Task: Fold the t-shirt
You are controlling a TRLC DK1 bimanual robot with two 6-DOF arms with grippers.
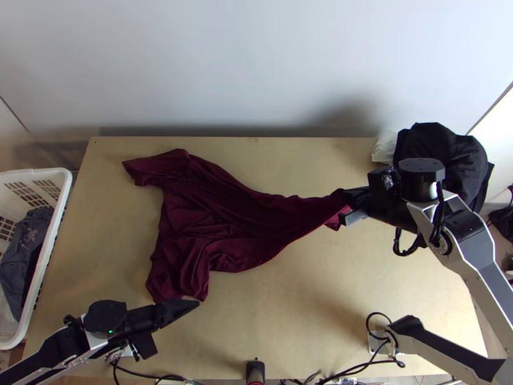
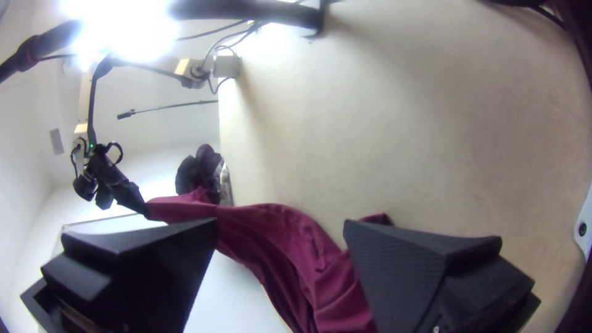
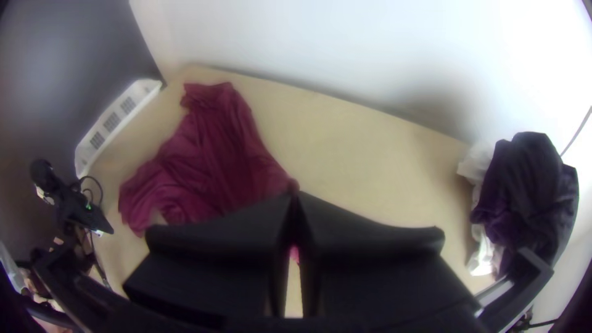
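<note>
Your black right gripper (image 1: 351,205) is clamped on one loosely bunched maroon cloth t-shirt (image 1: 218,221); your black left gripper (image 1: 186,308) has its two fingers wide apart.

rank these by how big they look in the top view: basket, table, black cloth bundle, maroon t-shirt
1. table
2. maroon t-shirt
3. basket, cut off by the view's edge
4. black cloth bundle, partly behind the right arm

White basket (image 1: 59,212) with grey cloth (image 1: 24,247) inside, left of the table (image 1: 308,276); bunched black cloth (image 1: 442,141) beside crumpled white material (image 1: 383,147)
</note>
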